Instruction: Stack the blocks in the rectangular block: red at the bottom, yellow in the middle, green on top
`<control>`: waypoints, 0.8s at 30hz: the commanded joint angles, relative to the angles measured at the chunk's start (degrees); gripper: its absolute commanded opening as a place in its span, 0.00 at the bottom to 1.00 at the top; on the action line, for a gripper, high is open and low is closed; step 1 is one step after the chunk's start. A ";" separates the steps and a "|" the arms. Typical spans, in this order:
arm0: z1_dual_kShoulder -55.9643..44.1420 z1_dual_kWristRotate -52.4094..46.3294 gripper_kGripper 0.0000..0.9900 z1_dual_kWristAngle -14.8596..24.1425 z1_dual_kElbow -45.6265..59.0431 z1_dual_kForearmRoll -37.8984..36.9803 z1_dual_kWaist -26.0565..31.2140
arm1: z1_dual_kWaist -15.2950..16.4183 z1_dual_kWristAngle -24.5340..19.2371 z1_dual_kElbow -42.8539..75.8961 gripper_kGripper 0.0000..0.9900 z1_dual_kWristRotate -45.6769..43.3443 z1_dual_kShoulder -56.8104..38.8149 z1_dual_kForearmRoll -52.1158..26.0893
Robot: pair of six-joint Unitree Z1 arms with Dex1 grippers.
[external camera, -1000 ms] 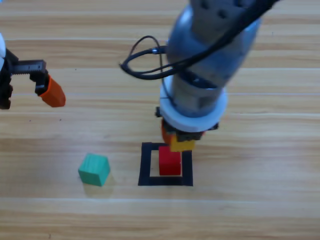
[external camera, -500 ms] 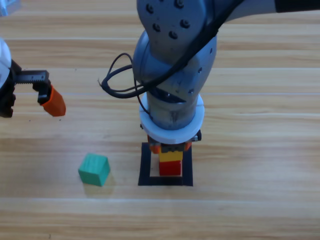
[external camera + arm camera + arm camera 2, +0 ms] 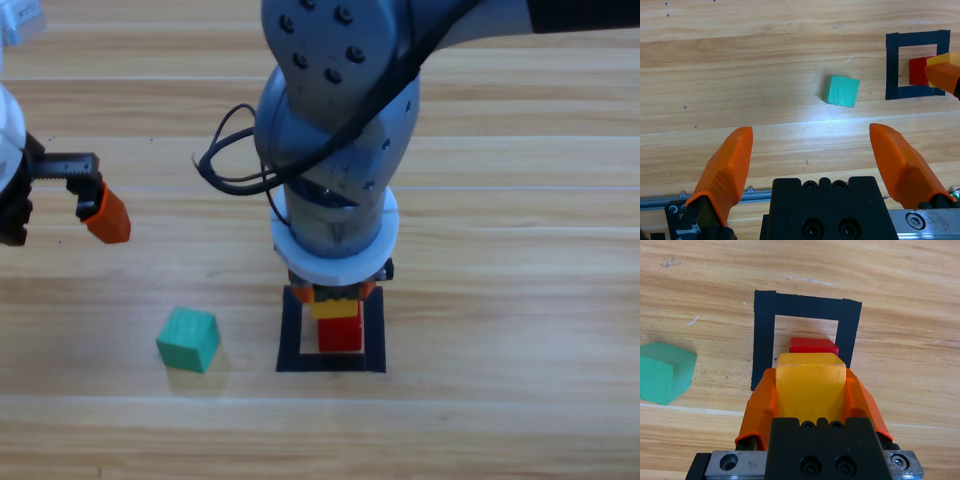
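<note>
The right gripper [image 3: 336, 297] stood over the rectangular block [image 3: 291, 330], its jaws clamped on the yellow cube [image 3: 811, 379], which sat directly above the red cube [image 3: 340, 335] inside the outline; whether the two touched could not be told. The green cube [image 3: 188, 339] lay to its left outside the tape, and the left gripper [image 3: 815, 155] waited farther left, jaws spread apart and empty.
</note>
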 commanded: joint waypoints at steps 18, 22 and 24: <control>3.11 0.50 1.00 -0.02 1.64 -1.58 0.85 | -0.22 -0.70 -1.28 0.00 1.39 6.06 0.33; 3.37 0.50 1.00 0.07 1.73 -1.76 0.85 | -0.40 -0.79 -1.19 0.00 1.39 6.06 0.33; 3.37 0.50 1.00 0.07 1.73 -1.76 0.85 | -0.40 -0.87 -1.11 0.00 1.39 6.06 0.33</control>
